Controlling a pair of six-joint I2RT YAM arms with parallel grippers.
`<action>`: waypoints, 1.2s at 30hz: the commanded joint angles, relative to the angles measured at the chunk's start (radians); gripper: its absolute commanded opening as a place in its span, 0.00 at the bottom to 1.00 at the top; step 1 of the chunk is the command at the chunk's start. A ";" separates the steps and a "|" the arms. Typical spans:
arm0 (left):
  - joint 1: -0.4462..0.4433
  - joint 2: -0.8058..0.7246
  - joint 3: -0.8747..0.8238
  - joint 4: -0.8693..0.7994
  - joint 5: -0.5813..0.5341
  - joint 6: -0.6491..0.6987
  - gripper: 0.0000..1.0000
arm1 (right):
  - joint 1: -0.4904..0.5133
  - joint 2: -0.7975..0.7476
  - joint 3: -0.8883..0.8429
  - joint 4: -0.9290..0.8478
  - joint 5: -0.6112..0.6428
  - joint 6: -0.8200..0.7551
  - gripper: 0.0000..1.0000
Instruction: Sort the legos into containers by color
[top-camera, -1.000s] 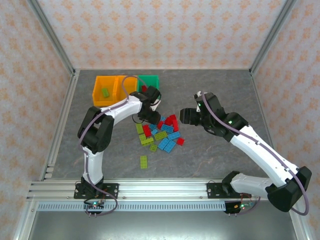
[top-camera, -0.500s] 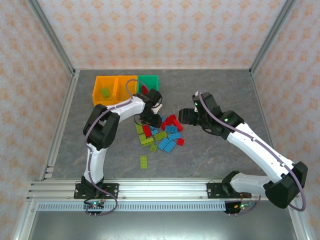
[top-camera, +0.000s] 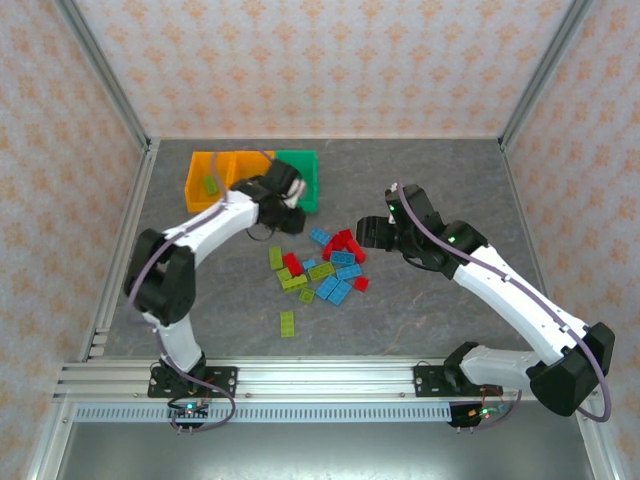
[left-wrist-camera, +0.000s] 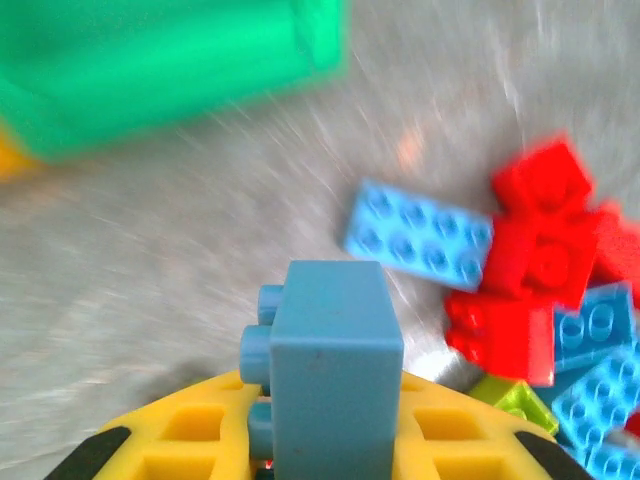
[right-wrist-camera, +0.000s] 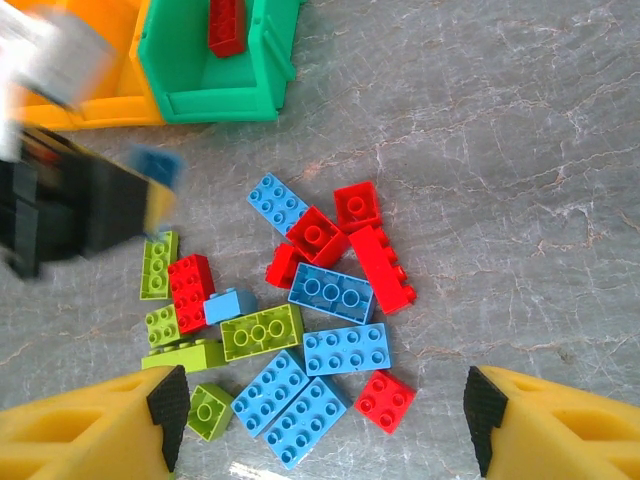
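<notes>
My left gripper (top-camera: 287, 213) is shut on a light blue lego (left-wrist-camera: 330, 370), held above the table in front of the green bin (top-camera: 300, 172). The two orange-yellow bins (top-camera: 208, 195) sit left of the green one. One lime lego (top-camera: 212, 184) lies in the far-left orange bin, and a red lego (right-wrist-camera: 227, 25) lies in the green bin (right-wrist-camera: 215, 100). A loose pile of red, blue and lime legos (top-camera: 325, 265) covers the table centre. My right gripper (right-wrist-camera: 320, 400) hangs open above that pile (right-wrist-camera: 330, 300), holding nothing.
A single lime lego (top-camera: 287, 323) lies apart, nearer the front edge. The left gripper (right-wrist-camera: 90, 205) with its blue brick (right-wrist-camera: 157, 163) sits left of the pile in the right wrist view. Metal frame posts (top-camera: 110, 100) and patterned walls enclose the grey table.
The left arm has swung left and back from the pile toward the bins, carrying the light blue lego. The right gripper shifted slightly toward the pile, then held still.
</notes>
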 joint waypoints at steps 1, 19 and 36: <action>0.097 -0.008 0.063 0.068 -0.174 -0.063 0.10 | -0.001 -0.019 -0.013 0.024 0.013 0.018 0.75; 0.246 0.309 0.515 -0.005 -0.194 -0.043 0.45 | -0.001 -0.040 -0.070 0.008 0.077 0.048 0.76; -0.104 -0.553 0.009 -0.203 -0.071 0.228 0.46 | -0.064 0.473 0.030 0.100 -0.048 -0.114 0.69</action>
